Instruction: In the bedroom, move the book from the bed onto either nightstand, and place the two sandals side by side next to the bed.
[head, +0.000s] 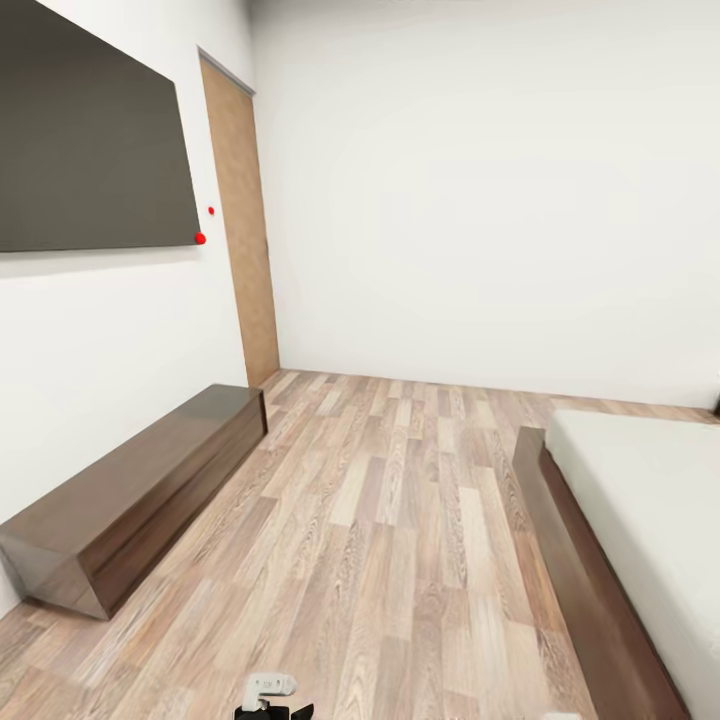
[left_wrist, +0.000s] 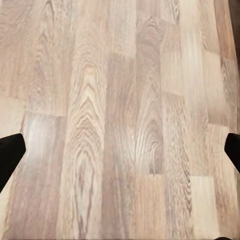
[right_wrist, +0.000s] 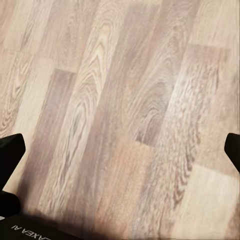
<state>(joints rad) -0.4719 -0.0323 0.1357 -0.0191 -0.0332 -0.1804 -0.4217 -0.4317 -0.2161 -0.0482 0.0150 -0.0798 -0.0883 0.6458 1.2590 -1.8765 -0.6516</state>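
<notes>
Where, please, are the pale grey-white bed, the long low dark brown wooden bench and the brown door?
Pale grey-white bed (head: 650, 500): head view, on the mattress top.
Long low dark brown wooden bench (head: 140, 480): head view, on its glossy top.
Brown door (head: 245, 230): head view, mid panel.

The bedroom (head: 480, 200) has white walls and a light wood-plank floor. The bed (head: 640, 520) lies at the right of the head view: pale grey-white mattress, bare where it shows, on a low dark brown frame, its corner pointing to the far wall.
</notes>
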